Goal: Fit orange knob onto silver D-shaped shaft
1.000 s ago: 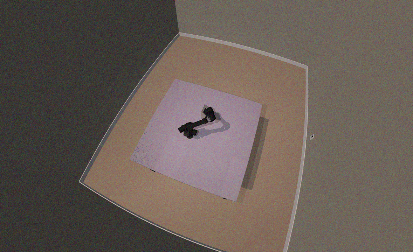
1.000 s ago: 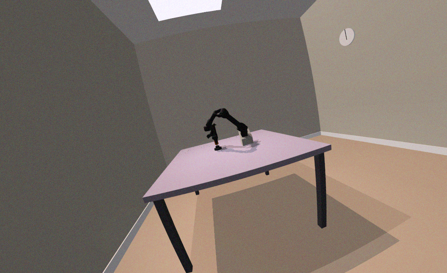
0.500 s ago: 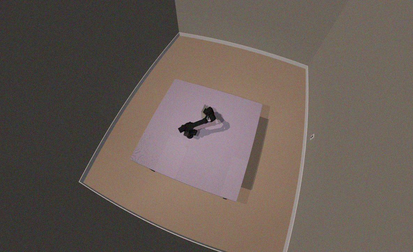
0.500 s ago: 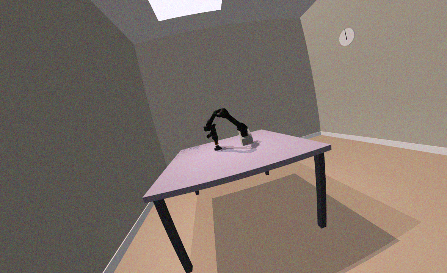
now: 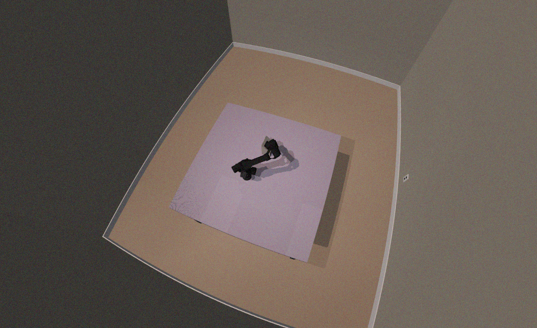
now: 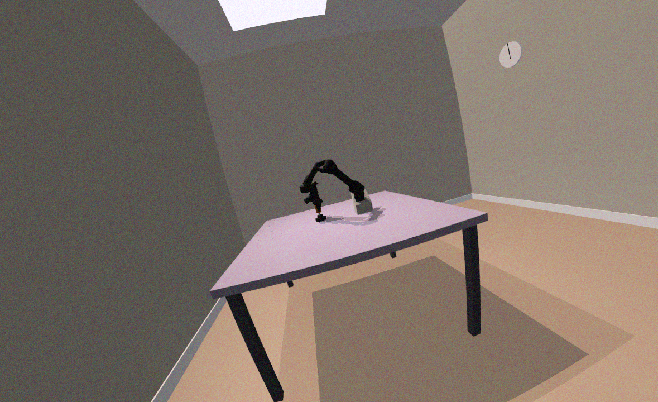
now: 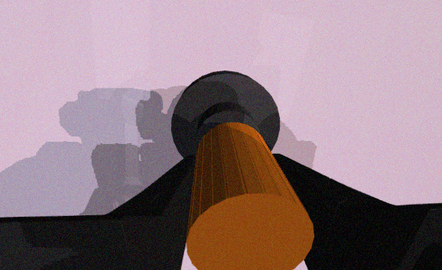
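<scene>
The orange knob point(image 7: 248, 229) point(image 6: 317, 210) is upright between the fingers of my gripper point(image 7: 233, 162) point(image 6: 318, 207), which is shut on it. The dark round pedestal point(image 7: 224, 88) point(image 6: 320, 218) stands on the table below the knob. In the wrist view the knob's lower end overlaps the pedestal's raised centre. In the exterior view a small pale gap shows between knob and pedestal, so the knob is above it. The silver shaft cannot be made out clearly. The knob's hole and both flat sides are hidden. In the top view the arm hides the knob.
The pale pink table point(image 5: 262, 212) point(image 6: 291, 249) carries the arm, whose grey base block point(image 6: 363, 205) stands behind and to the right of the pedestal in the exterior view. Arm shadows fall on the table around the pedestal.
</scene>
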Motion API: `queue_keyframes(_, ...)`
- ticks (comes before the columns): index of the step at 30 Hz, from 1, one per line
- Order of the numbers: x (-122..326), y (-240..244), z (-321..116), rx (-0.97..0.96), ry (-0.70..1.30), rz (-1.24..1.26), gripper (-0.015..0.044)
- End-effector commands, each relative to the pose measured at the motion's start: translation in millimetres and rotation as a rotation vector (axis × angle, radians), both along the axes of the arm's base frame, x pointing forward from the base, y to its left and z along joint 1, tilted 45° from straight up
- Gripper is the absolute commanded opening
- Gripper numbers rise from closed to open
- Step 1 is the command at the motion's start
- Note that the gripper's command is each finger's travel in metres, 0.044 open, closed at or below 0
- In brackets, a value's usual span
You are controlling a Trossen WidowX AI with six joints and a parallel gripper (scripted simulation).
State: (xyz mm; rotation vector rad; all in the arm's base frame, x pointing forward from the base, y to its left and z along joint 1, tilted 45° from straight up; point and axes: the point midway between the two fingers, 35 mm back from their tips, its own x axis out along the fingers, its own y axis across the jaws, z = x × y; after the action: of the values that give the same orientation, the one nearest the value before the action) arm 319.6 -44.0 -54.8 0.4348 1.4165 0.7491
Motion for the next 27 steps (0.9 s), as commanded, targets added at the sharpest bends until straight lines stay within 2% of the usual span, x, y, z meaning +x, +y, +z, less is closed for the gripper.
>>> queue_keyframes(1, -0.8, 0.9, -1.2, 0.002, -0.024, 0.023, 0.0)
queue_keyframes(27, 0.9, -1.2, 1.5, 0.002, -0.024, 0.023, 0.0)
